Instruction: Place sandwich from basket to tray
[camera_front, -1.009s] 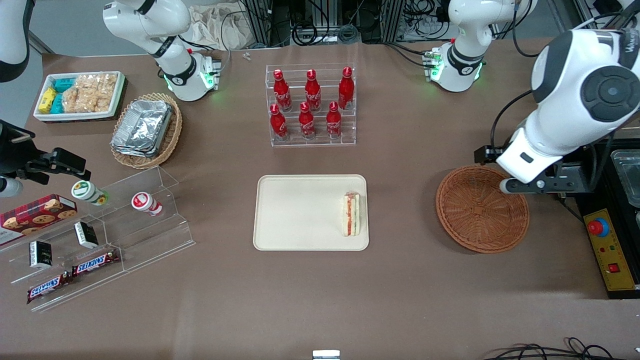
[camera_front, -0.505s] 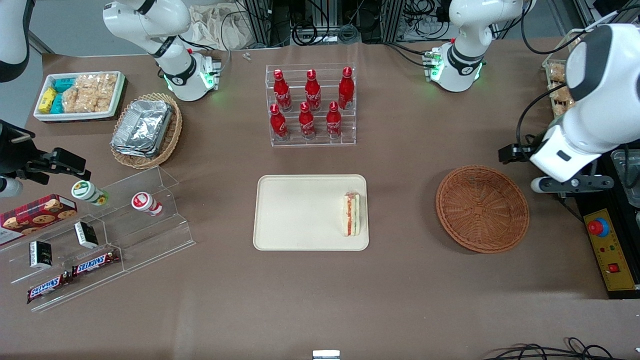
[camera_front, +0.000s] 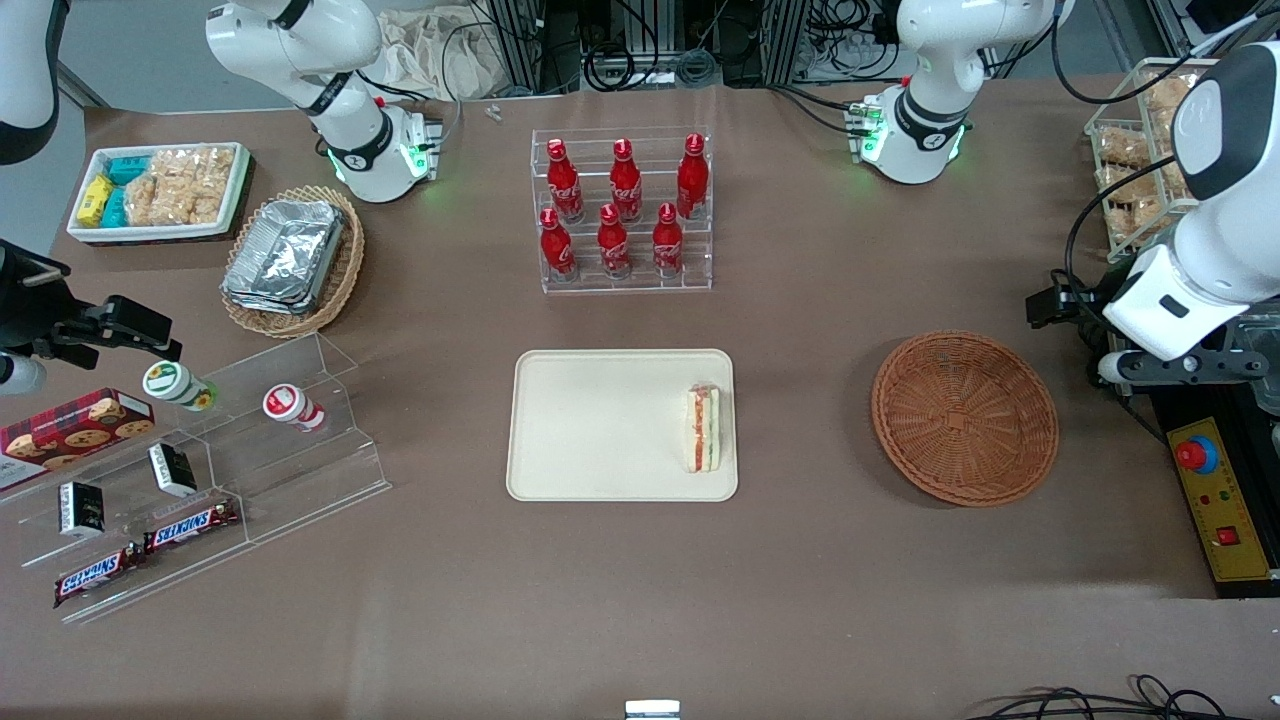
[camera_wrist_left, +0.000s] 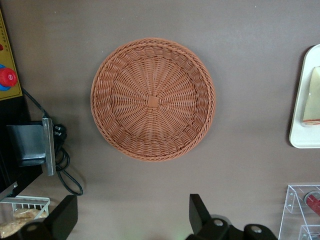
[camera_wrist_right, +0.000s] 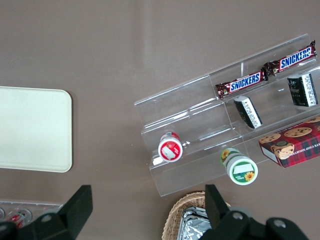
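Note:
The sandwich (camera_front: 702, 428) lies on the cream tray (camera_front: 600, 425), along the tray's edge nearest the working arm. It also shows in the left wrist view (camera_wrist_left: 312, 97), on the tray's rim (camera_wrist_left: 299, 136). The round reddish-brown basket (camera_front: 965, 418) is empty and sits beside the tray, toward the working arm's end; the left wrist view shows it whole (camera_wrist_left: 152, 99). My left gripper (camera_front: 1180, 368) hangs high above the table edge beside the basket. In the left wrist view the gripper (camera_wrist_left: 132, 225) is open wide and holds nothing.
A clear rack of red bottles (camera_front: 622, 210) stands farther from the camera than the tray. A yellow box with a red stop button (camera_front: 1215, 495) lies beside the basket. A clear snack stand (camera_front: 200, 470), an oval basket of foil trays (camera_front: 290, 260) and a white bin (camera_front: 160, 190) sit toward the parked arm's end.
My left arm has moved off the basket's rim toward the working arm's end of the table. The sandwich, tray and basket have not moved.

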